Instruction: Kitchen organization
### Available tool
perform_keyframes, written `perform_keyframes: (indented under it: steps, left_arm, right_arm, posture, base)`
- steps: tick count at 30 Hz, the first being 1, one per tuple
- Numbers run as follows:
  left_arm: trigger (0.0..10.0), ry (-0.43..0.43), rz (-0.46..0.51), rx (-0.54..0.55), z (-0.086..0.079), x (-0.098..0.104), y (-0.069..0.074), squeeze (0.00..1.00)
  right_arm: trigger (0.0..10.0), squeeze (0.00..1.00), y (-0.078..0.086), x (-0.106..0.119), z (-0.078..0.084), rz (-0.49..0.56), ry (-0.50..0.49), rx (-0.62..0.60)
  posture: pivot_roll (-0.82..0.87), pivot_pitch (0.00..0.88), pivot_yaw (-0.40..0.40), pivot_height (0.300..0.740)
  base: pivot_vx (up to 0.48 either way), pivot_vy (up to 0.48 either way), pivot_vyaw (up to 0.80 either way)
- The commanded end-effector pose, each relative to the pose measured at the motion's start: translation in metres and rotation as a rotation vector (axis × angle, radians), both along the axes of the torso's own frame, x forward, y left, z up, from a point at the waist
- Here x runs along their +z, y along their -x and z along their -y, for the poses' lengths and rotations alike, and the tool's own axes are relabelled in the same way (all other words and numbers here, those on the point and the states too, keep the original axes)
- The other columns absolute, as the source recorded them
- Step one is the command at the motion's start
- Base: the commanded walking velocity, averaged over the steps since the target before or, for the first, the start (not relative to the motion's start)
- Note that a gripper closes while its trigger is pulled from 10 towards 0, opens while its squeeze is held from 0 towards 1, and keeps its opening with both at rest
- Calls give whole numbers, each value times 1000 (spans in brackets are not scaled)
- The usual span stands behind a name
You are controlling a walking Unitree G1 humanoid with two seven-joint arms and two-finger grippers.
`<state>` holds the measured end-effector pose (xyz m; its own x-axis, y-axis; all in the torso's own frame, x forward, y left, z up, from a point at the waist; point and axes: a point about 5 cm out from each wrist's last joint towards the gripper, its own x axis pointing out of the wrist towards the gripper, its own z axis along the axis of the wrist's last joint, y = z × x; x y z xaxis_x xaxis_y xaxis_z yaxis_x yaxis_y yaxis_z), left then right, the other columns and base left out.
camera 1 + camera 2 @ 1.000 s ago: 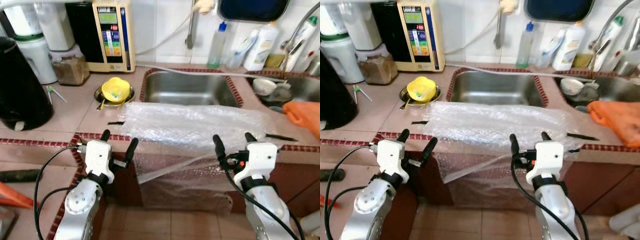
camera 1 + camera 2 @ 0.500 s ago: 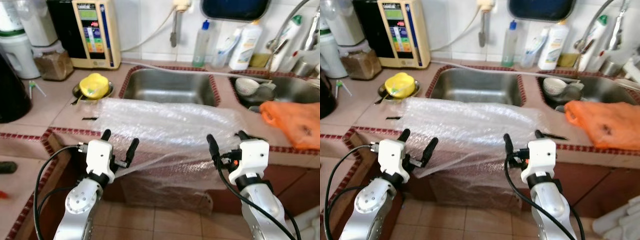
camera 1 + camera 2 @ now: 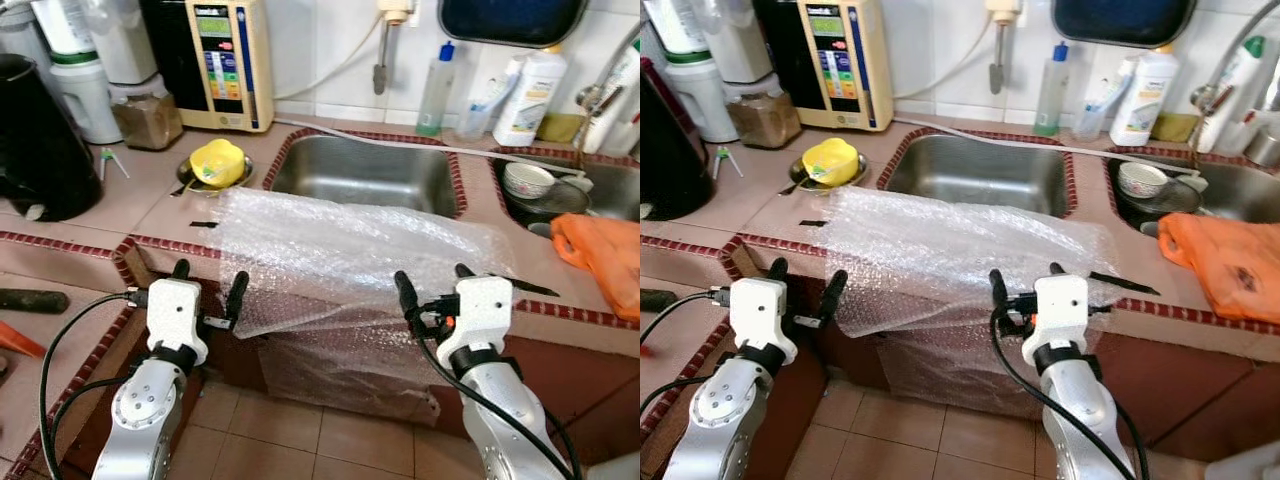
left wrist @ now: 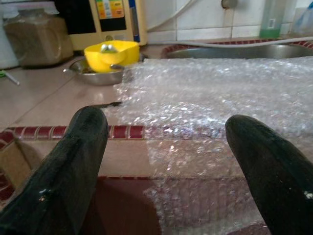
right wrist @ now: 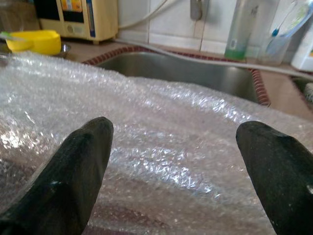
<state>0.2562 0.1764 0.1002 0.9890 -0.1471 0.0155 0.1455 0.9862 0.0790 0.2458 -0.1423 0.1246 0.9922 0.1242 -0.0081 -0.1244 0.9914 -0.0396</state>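
One bubble wrap sheet (image 3: 350,245) drapes over the tabletop (image 3: 90,235) edge before the sink (image 3: 365,175). My left hand (image 3: 208,285) and right hand (image 3: 432,288) hover near it, both spread wide, holding nothing. Yellow bowl (image 3: 218,162) behind it on the left, orange cloth (image 3: 605,255) right, black kettle (image 3: 35,150) far left.

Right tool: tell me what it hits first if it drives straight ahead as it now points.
Most likely the bubble wrap draped over the counter edge. The right tool is open and aimed at the sheet, with the sink farther behind. How near the wrap is remains unclear.
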Motion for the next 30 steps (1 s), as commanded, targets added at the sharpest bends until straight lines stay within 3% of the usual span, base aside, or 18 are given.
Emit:
perform_keyframes:
  steps: [1, 6, 20, 27, 30]
  left_arm:
    - [10000, -1, 5, 3, -4, 0, 3, 0]
    - [10000, 23, -2, 5, -4, -1, 1, 0]
    - [10000, -17, -12, 1, 1, -2, -2, 0]
    - [10000, -35, -1, -11, 4, -1, -4, 0]
    - [10000, -71, 41, 14, 2, 4, -7, 0]
  right_arm:
    - [10000, 0, 3, 3, 1, 12, -2, 21]
    - [10000, 0, 0, 10, 6, 51, 26, 9]
    - [10000, 0, -2, 21, 13, 105, 33, -36]
    - [10000, 0, -3, 23, 20, 115, 4, -82]
    - [10000, 0, -5, 21, 30, 79, -50, -170]
  posture:
    - [-3, 3, -6, 740]
    - [-5, 0, -4, 740]
    - [-6, 0, -1, 740]
    - [-6, 9, -5, 740]
    - [-5, 9, -6, 740]
  base:
    - [0, 0, 0]
    - [0, 0, 800]
    - [0, 0, 746]
    - [0, 0, 0]
    - [0, 0, 0]
